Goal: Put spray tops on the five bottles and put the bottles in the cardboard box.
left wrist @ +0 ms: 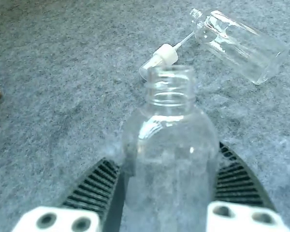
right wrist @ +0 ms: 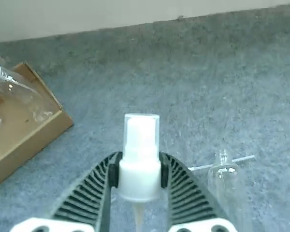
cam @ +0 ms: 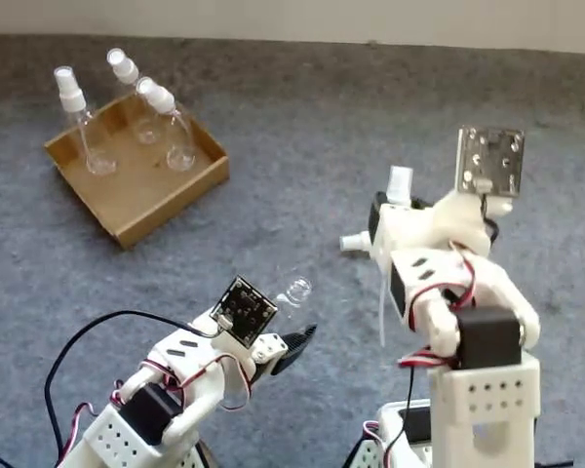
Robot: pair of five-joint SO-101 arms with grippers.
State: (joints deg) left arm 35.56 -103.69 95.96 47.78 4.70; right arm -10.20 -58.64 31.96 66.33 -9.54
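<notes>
Status: left tool [left wrist: 166, 164] clamps uncapped bottle [left wrist: 169, 130]; right tool [right wrist: 140, 166] clamps spray top [right wrist: 141, 145]. Best to centre the top over the bottle mouth, lower straight, then twist.

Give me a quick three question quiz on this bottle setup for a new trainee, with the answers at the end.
1. True or false: the bottle in the left hand already has a top screwed on.
2. What does the right hand hold? A) a spray top B) an open bottle C) nothing
3. How many capped bottles stand in the cardboard box?

Key: 1. False, its neck is open. 2. A. 3. Three.
</notes>
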